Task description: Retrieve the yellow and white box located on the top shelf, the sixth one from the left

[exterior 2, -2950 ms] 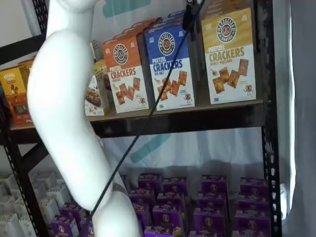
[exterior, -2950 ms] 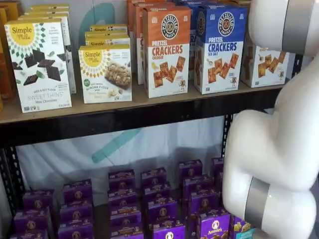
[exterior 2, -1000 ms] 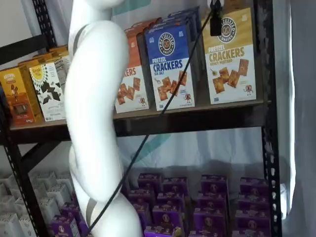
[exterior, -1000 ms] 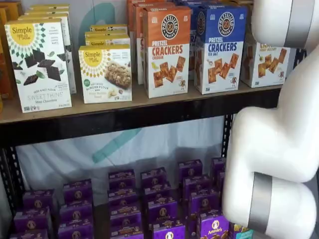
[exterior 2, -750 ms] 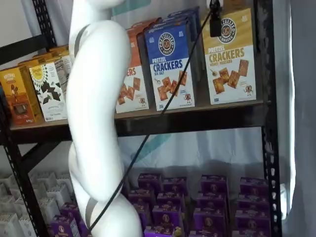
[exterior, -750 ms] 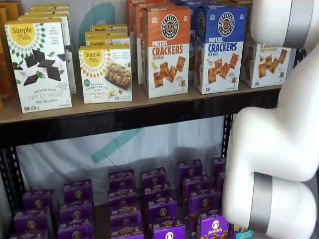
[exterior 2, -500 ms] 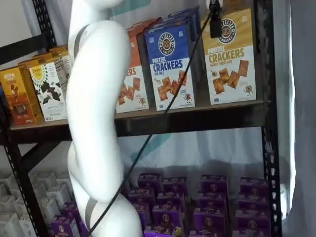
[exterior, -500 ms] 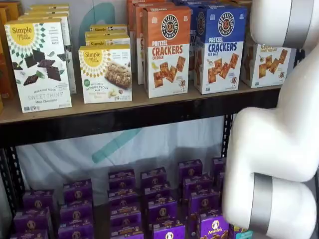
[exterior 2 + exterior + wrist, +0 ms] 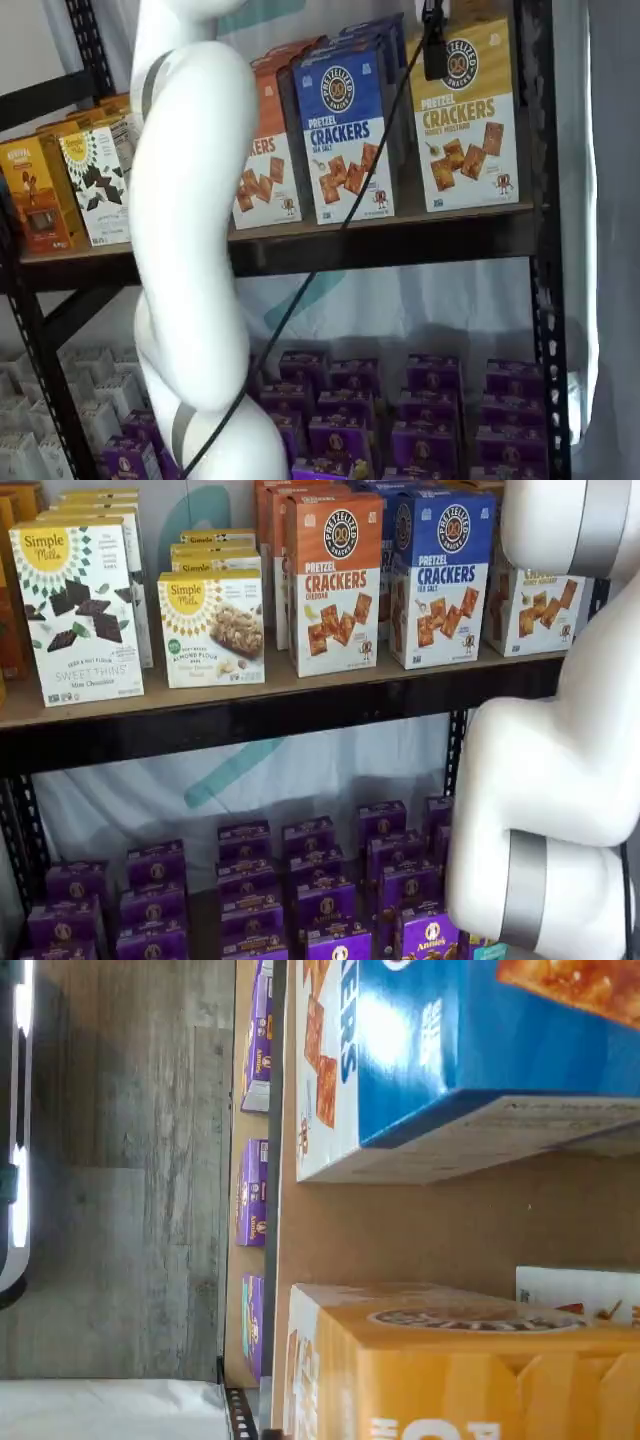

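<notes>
Spot the yellow and white box (image 9: 465,110) upright at the far right end of the bench (image 9: 400,238), close to the front edge and just beside the blue Pretzel Crackers carton (image 9: 350,130). See one black finger (image 9: 435,50) hanging from above across the box's upper corner, cable (image 9: 340,215) alongside. Cannot tell from a single finger whether the jaws are parted or closed, nor whether they touch the card. Looks like the reach step, with the grasp not yet made.

To do it well: line up square on the yellow top, straddle the narrow sides, and keep clear of the blue neighbour. Then squeeze firmly but gently on the thin card and draw straight out over the front edge.

Only in the wrist view: a bare strip of bench (image 9: 420,1225) between the yellow and white box (image 9: 450,1380) and the blue Pretzel Crackers carton (image 9: 480,1040). In a shelf view, though, find the white arm (image 9: 560,770) covering much of the yellow and white box (image 9: 535,610), with no finger in sight.
</notes>
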`<state>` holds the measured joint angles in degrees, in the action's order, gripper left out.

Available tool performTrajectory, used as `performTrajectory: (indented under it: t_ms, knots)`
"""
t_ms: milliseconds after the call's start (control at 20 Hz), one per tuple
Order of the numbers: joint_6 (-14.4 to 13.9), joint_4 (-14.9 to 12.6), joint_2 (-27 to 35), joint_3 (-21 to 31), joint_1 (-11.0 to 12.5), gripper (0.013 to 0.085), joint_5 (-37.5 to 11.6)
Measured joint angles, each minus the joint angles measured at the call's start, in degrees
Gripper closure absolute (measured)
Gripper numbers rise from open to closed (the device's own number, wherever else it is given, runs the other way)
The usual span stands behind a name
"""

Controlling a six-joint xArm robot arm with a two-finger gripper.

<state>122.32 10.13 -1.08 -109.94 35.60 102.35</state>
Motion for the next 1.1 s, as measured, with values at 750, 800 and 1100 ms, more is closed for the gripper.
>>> performTrajectory:
  t_ms: [750, 800, 1100]
  knots:
    - [1.0, 0.3, -0.6, 0.2, 1.0, 0.0410, -0.1]
    - [1.0, 0.3, -0.7, 0.3, 1.1, 0.0410, -0.2]
    - [1.1, 0.0, -2.0, 1.7, 1.0, 0.0410, -0.5]
